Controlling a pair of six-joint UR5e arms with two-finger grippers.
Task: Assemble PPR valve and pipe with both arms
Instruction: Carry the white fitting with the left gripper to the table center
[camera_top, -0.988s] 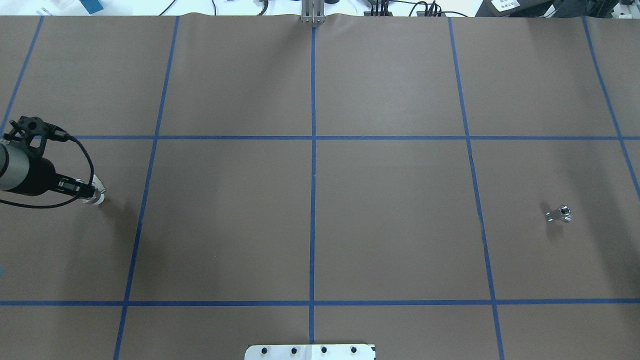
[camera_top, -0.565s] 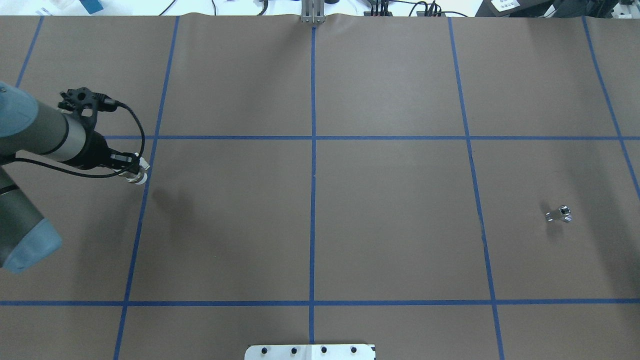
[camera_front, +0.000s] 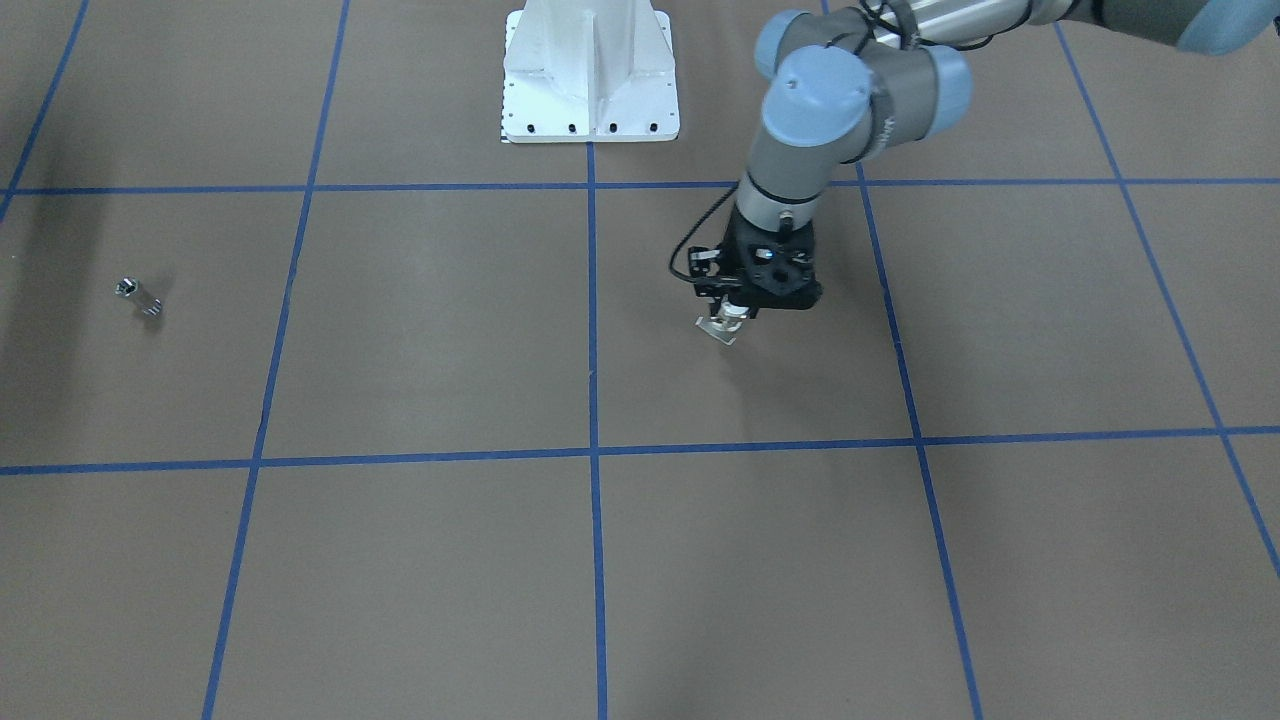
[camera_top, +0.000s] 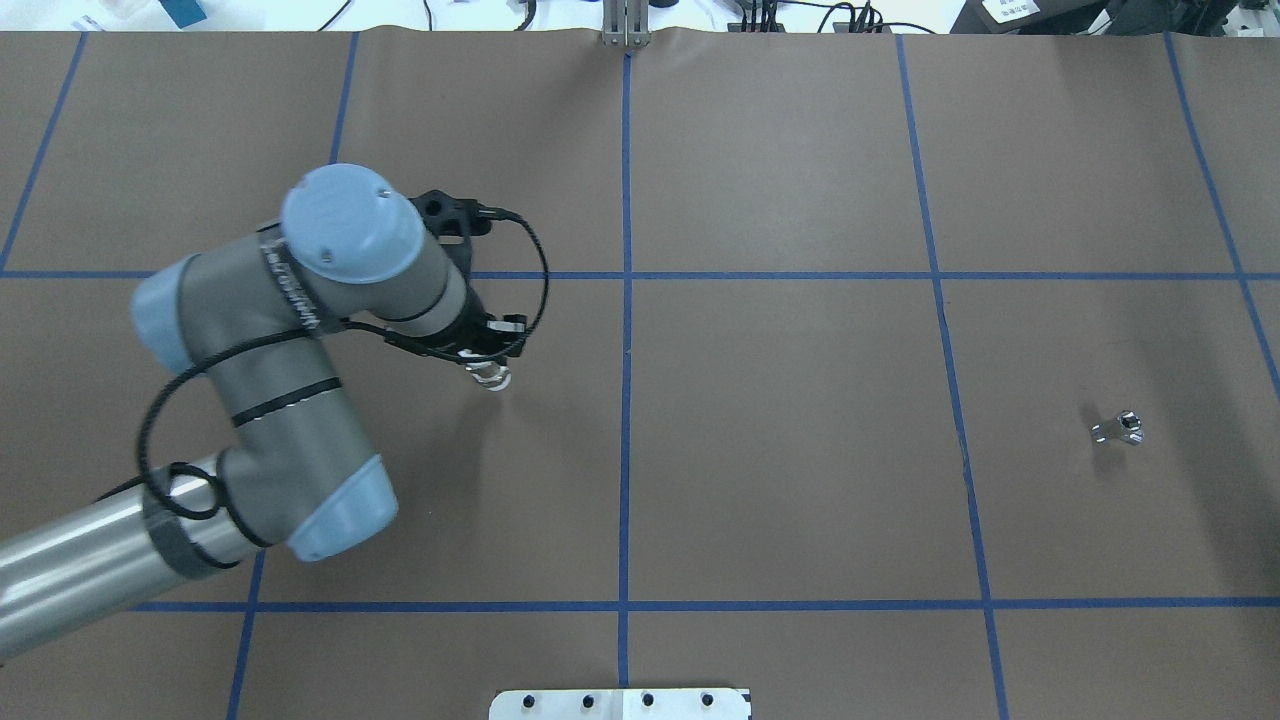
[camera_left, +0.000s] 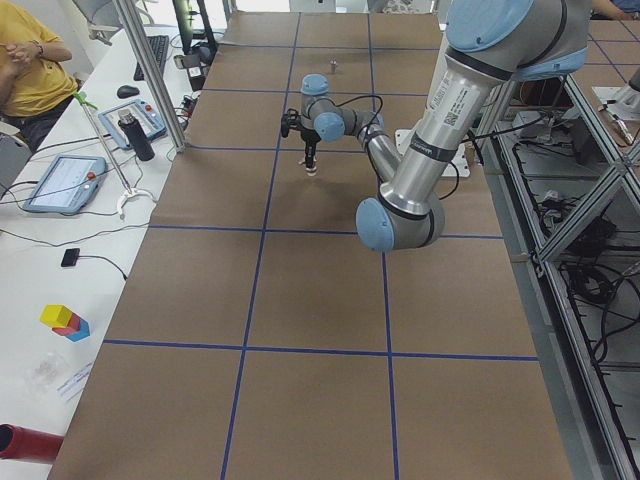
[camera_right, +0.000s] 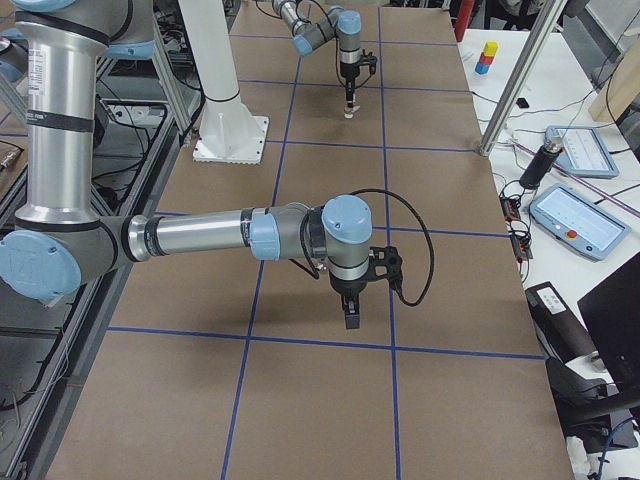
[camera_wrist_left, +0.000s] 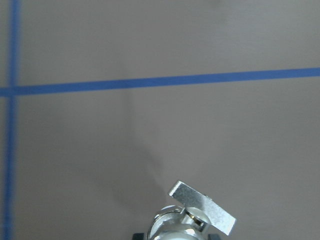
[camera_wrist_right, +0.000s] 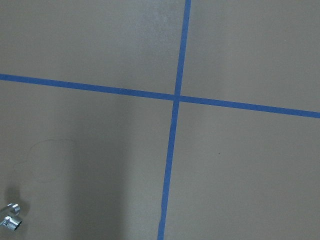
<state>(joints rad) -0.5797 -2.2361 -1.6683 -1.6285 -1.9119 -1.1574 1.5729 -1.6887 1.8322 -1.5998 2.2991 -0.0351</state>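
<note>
L pincer (camera_top: 487, 368): clenched on PPR valve (camera_top: 493, 379), pointing down at table (camera_top: 800, 450); fingers mostly hidden under the wrist in overhead view. PPR valve: white ring end + metallic body, flat silvery lever (camera_wrist_left: 202, 207) sticking out sideways in L wrist view. Located at pincer tip, in grid square just L of centre tape line (camera_top: 626, 350), approx. mid-depth of table. Contact w/ surface: none. L arm (camera_top: 300, 330): grey, light-blue joint caps, enters from L edge of overhead view, black cable looped along wrist. R pincer (camera_right: 350, 318): seen only from exterior R view, so released or clenched cannot be told; points down over table near a tape crossing. R arm (camera_right: 200, 235): forearm roughly level, reaching out from robot side. Pipe (camera_top: 1120, 428): small shiny metal piece lying on table, robot's R side, well apart from valve; also at lower-L corner of R wrist view. Pedestal (camera_front: 590, 80): white, bolted, robot edge of table at centre line. Side table (camera_left: 60, 260): 2 tablets (camera_left: 65, 183), black bottle (camera_left: 137, 135), coloured blocks (camera_left: 63, 320); person in yellow top (camera_left: 25, 60) beside it.
</note>
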